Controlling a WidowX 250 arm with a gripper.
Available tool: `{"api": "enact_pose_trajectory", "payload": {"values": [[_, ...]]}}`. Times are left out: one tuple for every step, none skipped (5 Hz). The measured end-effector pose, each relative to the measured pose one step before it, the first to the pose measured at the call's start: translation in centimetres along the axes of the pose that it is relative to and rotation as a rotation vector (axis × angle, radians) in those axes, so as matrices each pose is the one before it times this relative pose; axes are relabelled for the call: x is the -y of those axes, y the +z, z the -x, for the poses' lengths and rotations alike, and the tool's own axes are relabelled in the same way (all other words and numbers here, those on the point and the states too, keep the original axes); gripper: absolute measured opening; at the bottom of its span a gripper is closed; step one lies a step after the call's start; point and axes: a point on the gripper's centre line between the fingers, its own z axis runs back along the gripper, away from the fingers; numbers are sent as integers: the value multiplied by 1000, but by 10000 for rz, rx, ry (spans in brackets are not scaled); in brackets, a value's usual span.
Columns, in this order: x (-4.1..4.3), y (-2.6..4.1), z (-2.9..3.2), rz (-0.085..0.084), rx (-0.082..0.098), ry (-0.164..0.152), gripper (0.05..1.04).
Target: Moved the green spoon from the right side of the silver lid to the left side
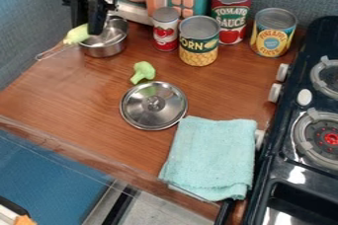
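Reference: clock positions are taken from the centre of the silver lid, with 12 o'clock at the top of the view. The lid lies knob up on the wooden counter.

Gripper: located at 11 o'clock, well apart from the lid, directed downward at the metal saucepan. It is partly open; whether it is grasping an item cannot be told.

Task item: a pale green item is located between 10 and 11 o'clock, at the saucepan's handle side. Its identity as the spoon cannot be confirmed.

Adjacent items:
- Toy broccoli: between 11 and 12 o'clock, just beside the lid.
- Small red-and-white can: 12 o'clock.
- Corn-label can and tomato-label can: 1 o'clock, the latter farther out.
- Pineapple-label can: between 1 and 2 o'clock.
- Stove: 3 to 4 o'clock.
- Folded turquoise towel: 5 o'clock, upper corner at the lid's rim.
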Motion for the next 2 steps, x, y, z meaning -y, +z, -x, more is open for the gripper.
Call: {"api": "enact_pose_trajectory", "payload": {"values": [[623,1431,1624,-80,416,-140,379],[1706,-79,1386,29,150,-500,379]]}}
